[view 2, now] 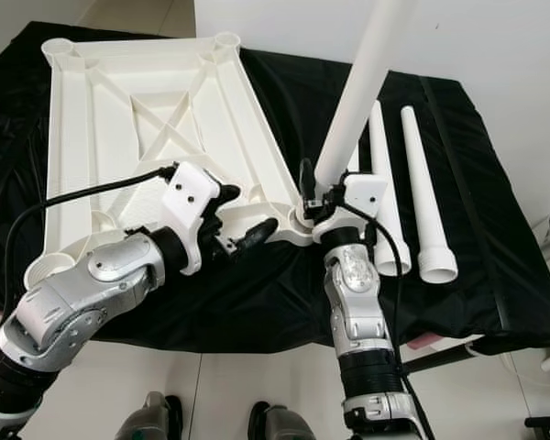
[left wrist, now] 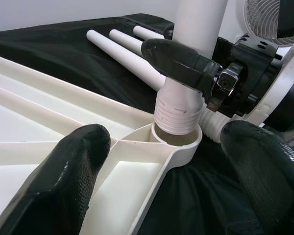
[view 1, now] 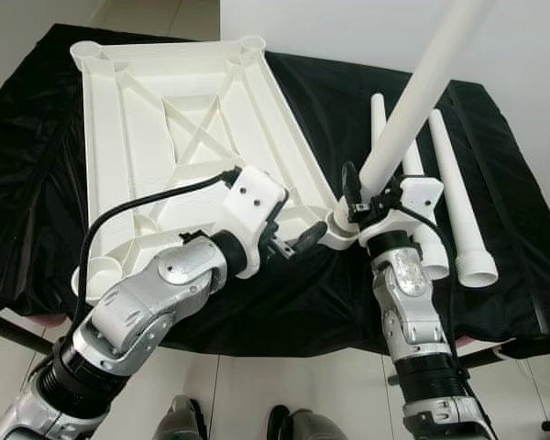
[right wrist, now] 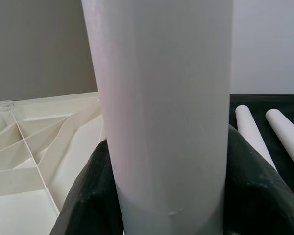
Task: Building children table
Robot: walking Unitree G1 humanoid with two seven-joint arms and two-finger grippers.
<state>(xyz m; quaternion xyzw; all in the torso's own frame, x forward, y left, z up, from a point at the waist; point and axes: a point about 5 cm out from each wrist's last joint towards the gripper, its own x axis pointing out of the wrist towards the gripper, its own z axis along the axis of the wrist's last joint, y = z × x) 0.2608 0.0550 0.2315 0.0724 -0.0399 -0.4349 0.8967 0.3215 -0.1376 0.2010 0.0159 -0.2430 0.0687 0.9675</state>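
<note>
lying upside down on a black cloth (view 1: 495, 165): white plastic tabletop (view 1: 137, 110), rectangular, underside ribbed with diagonal cross-braces, round sockets at the corners. standing in the near right corner socket (left wrist: 179, 144): white table leg (view 1: 422, 92), long smooth tapered tube, ridged threaded collar at its base seated at the socket mouth, tilted slightly up and away. clamped around that leg just above the collar: right gripper (view 1: 367, 203), matte black fingers (left wrist: 181, 61) pressed to either side of the tube. hovering just beside the same corner: left gripper (view 1: 298, 243), two rounded rubbery black fingers (left wrist: 68, 171) spread apart, one over the ribbed underside, the other over the cloth, nothing between them. resting on the cloth beside the tabletop, well apart from the left gripper: spare legs (view 1: 458, 192), same white tapered tubes, flared ends toward the robot, laid roughly parallel.
</note>
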